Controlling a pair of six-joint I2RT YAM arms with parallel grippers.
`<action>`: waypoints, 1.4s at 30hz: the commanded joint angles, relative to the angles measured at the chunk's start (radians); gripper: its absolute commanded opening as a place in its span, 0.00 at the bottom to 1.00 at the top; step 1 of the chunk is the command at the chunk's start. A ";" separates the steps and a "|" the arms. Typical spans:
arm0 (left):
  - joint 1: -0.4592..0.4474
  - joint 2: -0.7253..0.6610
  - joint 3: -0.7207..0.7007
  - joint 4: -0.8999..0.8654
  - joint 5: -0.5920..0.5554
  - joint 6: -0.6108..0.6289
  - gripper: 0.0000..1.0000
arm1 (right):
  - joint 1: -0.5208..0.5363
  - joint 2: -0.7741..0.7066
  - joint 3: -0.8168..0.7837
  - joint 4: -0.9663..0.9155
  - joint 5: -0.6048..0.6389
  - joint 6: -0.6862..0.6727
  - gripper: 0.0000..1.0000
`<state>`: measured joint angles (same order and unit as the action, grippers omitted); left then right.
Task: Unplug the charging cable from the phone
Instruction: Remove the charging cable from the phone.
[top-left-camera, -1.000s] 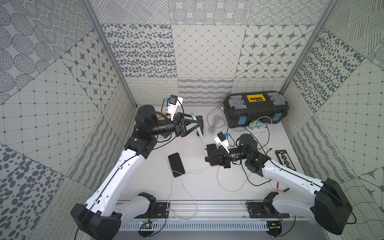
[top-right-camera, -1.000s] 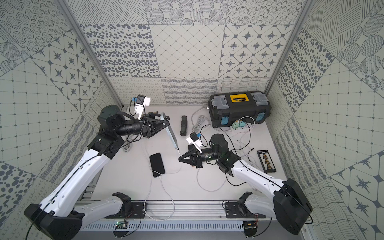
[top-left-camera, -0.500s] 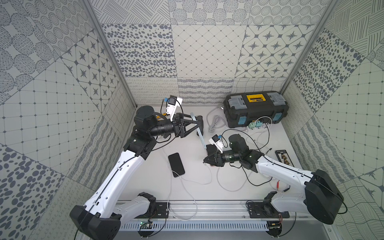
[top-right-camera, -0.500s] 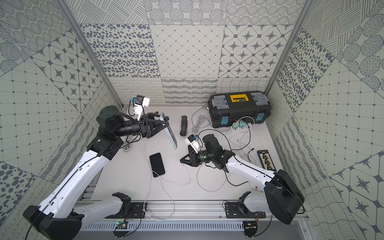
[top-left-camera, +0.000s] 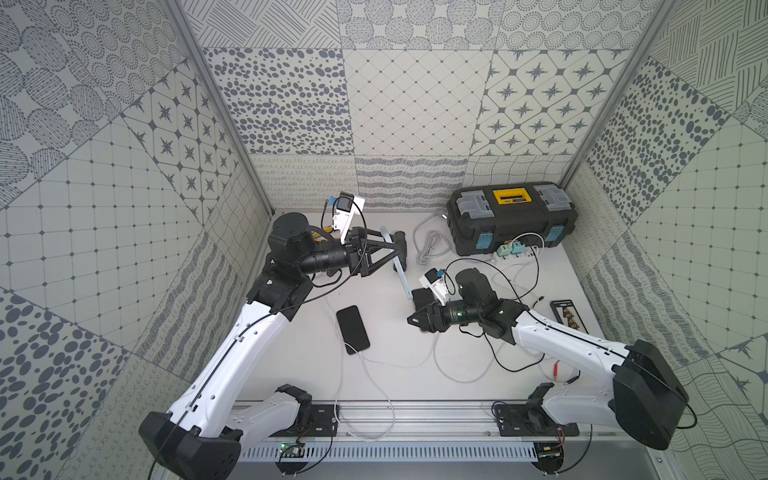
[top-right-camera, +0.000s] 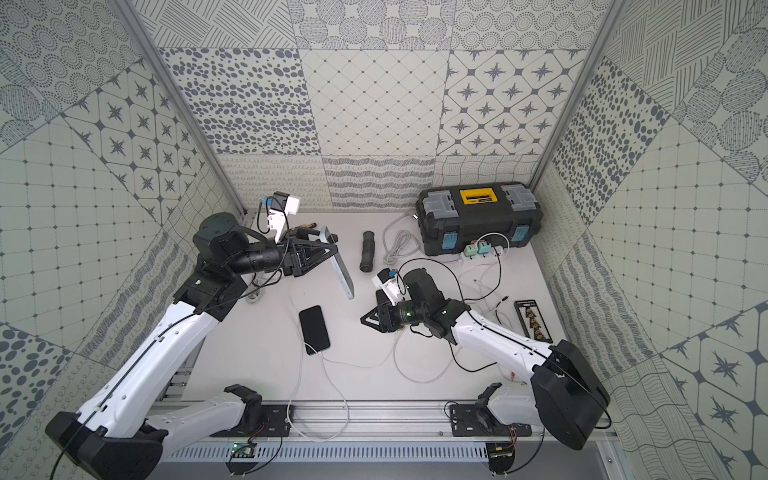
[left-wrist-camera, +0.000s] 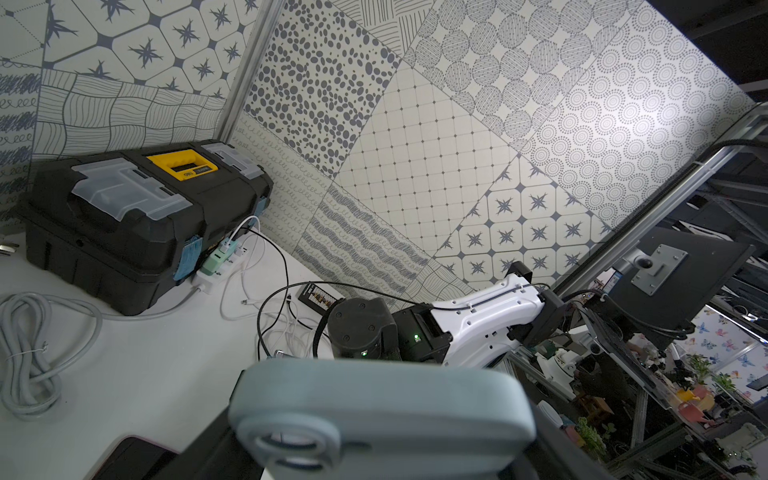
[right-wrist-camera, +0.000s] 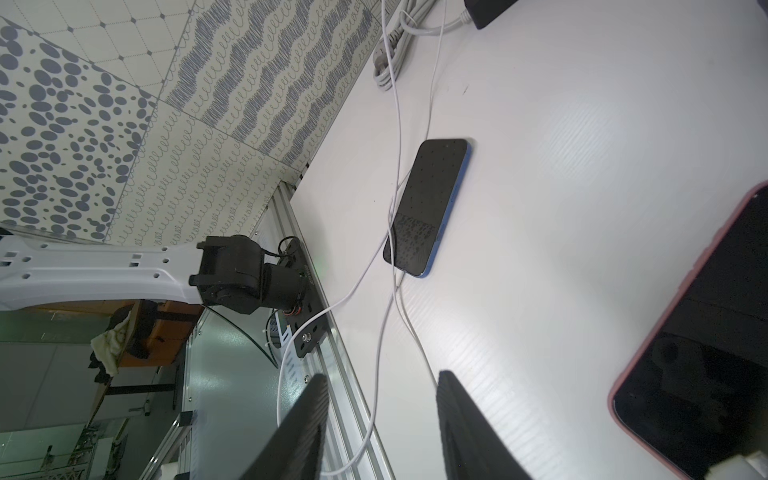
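My left gripper (top-left-camera: 394, 251) is shut on a phone (top-left-camera: 400, 270) in a light blue-grey case and holds it on edge above the table. The case's back and camera ring show at the bottom of the left wrist view (left-wrist-camera: 382, 415). No cable hangs from its lower end in both top views (top-right-camera: 348, 291). My right gripper (top-left-camera: 415, 322) hovers low over the table just below that end, open, with nothing between its fingers (right-wrist-camera: 453, 399). A white charging cable (top-left-camera: 455, 380) lies in a loose loop on the table by it; its plug end is hidden.
A black phone (top-left-camera: 352, 329) with a blue edge lies flat mid-table with another white cable in its near end. A pink-cased phone (right-wrist-camera: 706, 353) lies beside the right gripper. A black toolbox (top-left-camera: 513, 218), power strip (top-left-camera: 513, 251), grey coiled cord (top-left-camera: 432, 245) stand behind.
My right gripper has moved down and away from the held phone's lower end and has gone from shut to open. The left arm has stayed still with the phone.
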<state>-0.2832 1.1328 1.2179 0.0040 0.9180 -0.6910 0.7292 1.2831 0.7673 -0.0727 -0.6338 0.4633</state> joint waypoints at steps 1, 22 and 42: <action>0.006 -0.010 0.001 0.083 0.024 -0.001 0.00 | -0.010 -0.044 0.052 0.018 -0.003 -0.011 0.47; 0.006 -0.025 -0.074 0.337 0.198 -0.139 0.00 | -0.113 -0.134 0.269 0.017 -0.377 -0.080 0.90; 0.006 -0.023 -0.083 0.293 0.187 -0.114 0.00 | -0.022 -0.035 0.429 -0.008 -0.342 -0.113 0.97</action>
<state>-0.2825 1.1137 1.1255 0.2199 1.0882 -0.8112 0.6930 1.2301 1.1595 -0.0837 -1.0016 0.3779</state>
